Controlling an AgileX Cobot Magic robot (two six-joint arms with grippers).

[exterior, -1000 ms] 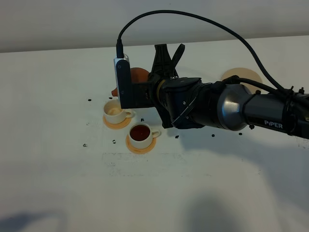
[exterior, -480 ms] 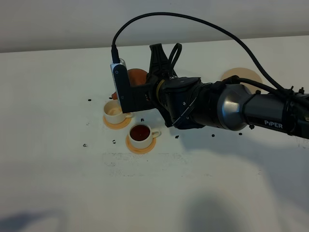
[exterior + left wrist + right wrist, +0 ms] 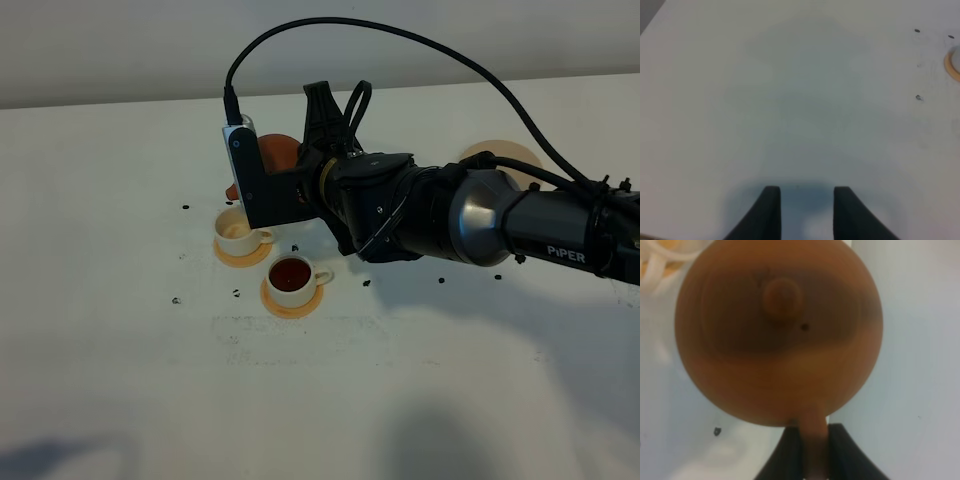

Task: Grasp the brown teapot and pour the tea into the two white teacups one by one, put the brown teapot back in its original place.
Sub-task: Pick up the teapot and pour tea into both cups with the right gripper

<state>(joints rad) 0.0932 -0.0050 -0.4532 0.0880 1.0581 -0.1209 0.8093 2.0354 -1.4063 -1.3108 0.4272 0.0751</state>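
There's the brown teapot (image 3: 780,330), up off the table and hanging over the far white teacup (image 3: 238,232), spout dipped towards it, with the right gripper (image 3: 813,436) clamped hard on the loop handle and nothing else. That's the worry: it's a thin pinch on a heavy pot, so the pot could swivel between the fingers and throw the stream past the rim onto the orange coaster (image 3: 236,259) or the table (image 3: 120,380). The spout looks close to the cup, too, and any lower it could nudge the cup off its coaster. Nothing holds the lid, so too much tip may let it slide off. The near teacup (image 3: 292,275) sits just beside the target, brim-full of dark tea (image 3: 290,272), and a careless swing of the arm could slop it. The left gripper (image 3: 802,212) sits well apart from all this, fingers spread, empty.

The count: one teapot, two cups (one filled, one pale inside), two orange coasters, one beige disc (image 3: 500,152) half hidden behind the arm, and a scatter of black specks
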